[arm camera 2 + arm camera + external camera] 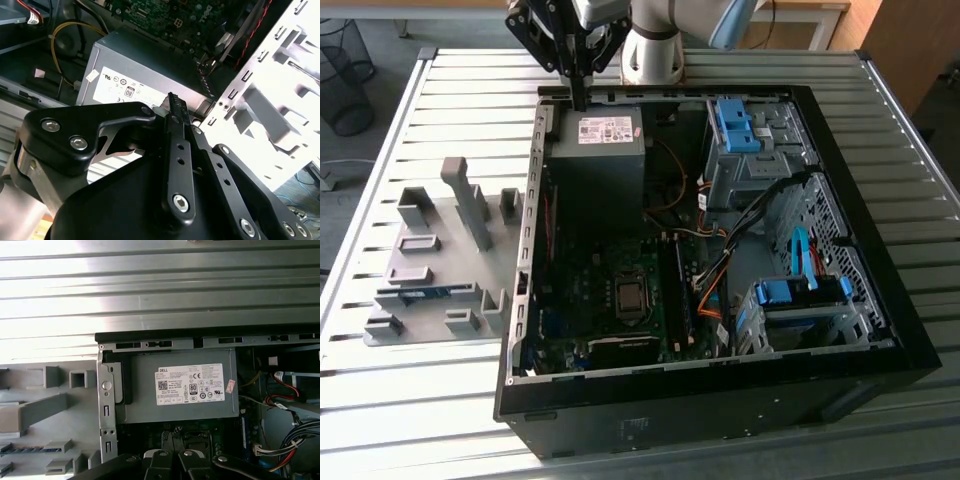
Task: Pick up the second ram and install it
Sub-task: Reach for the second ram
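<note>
In the exterior view, the open case (670, 412) has free room over the green board (590, 285) at centre. It is hemmed in by the power box (595, 165) at upper centre, where the gripper (580, 100) hangs, and by cables (715, 240) and drive cages (750, 150) at right. At left, upright pegs (468, 205) crowd the gray tray (435, 222).

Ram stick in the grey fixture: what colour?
The ram stick is blue; exterior view shows it best.
</note>
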You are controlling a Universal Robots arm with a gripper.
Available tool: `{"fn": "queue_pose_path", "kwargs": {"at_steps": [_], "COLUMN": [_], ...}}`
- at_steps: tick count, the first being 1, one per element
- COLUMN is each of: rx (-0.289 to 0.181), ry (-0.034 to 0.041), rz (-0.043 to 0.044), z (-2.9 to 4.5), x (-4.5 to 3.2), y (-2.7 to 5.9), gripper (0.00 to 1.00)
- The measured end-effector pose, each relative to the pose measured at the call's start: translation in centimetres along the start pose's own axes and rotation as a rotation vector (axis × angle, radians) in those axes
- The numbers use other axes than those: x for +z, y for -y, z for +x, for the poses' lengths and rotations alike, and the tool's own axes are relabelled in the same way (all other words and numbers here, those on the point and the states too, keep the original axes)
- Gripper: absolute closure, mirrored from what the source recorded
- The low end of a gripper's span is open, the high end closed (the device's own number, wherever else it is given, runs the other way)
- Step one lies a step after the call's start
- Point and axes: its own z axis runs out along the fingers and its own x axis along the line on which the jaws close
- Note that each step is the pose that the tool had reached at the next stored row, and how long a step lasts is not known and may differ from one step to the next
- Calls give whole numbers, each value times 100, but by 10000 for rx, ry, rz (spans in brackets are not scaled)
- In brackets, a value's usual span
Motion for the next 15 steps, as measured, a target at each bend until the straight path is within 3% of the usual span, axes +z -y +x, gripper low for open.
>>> {"fn": "queue_pose_path", "kwargs": {"at_steps": [15], "rx": [-1], "ry": [0], "rz": [0], "z": [63], "x": [-1], "y": [5], "gripper": [90]}}
